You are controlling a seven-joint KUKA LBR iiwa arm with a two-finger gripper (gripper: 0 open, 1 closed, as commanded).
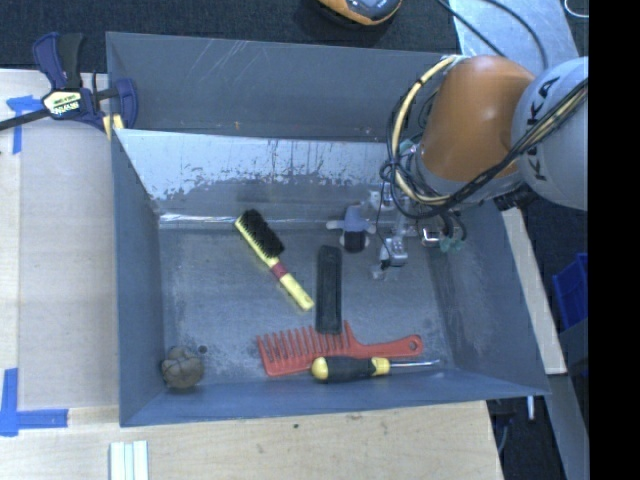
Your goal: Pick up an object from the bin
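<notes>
Matt grey metal bin (140, 298) — scuffed and scratched; glossy red plastic comb (335, 348); rough brown lump (182, 368).

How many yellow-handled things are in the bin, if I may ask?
2: a black-bristled brush mid-floor, and a tool at the near wall beside the red comb; the arm may hide others.

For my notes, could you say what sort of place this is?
Probably a robotics lab: a grey metal bin holding a red comb and a brush, with the arm's gripper reaching in.
</notes>
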